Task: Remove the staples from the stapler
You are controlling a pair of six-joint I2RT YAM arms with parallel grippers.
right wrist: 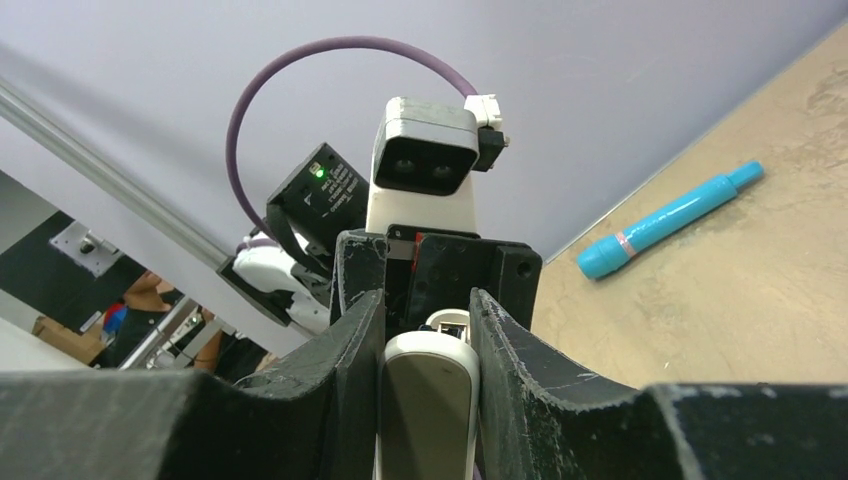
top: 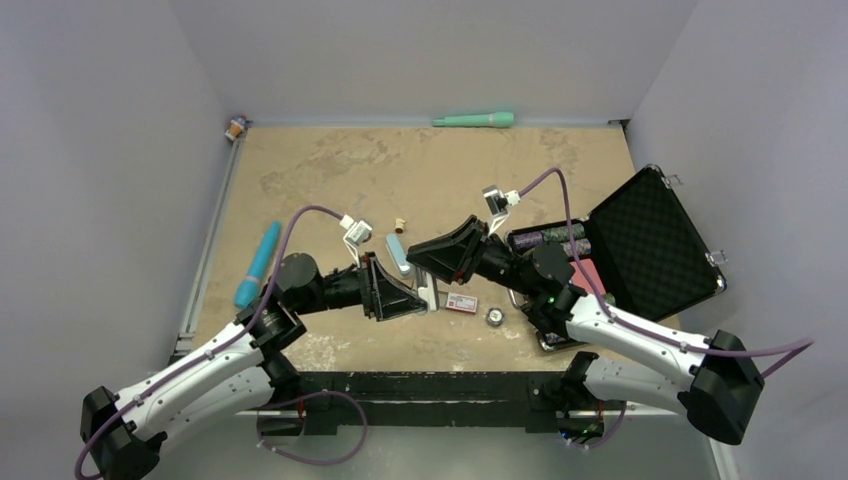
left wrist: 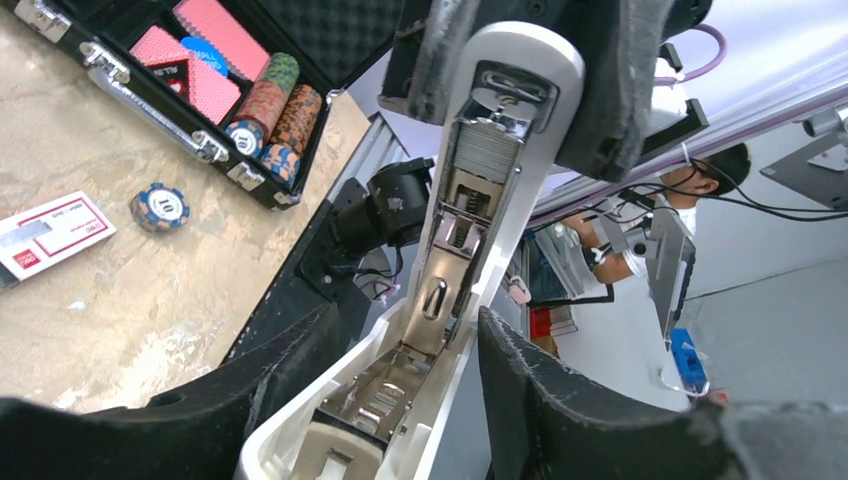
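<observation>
Silvery staples [left wrist: 487, 150] sit in the stapler [left wrist: 440, 300] clamped in the right end effector [right wrist: 425, 322]; left end effector [left wrist: 400, 365] grip unclear.

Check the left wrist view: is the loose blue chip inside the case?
No, the chip lies on the table beside the box, outside the case.

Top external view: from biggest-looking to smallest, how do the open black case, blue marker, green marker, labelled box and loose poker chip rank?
1. open black case
2. blue marker and green marker, too alike to rank; the green one lies farther away
3. labelled box
4. poker chip, slightly smaller
</observation>
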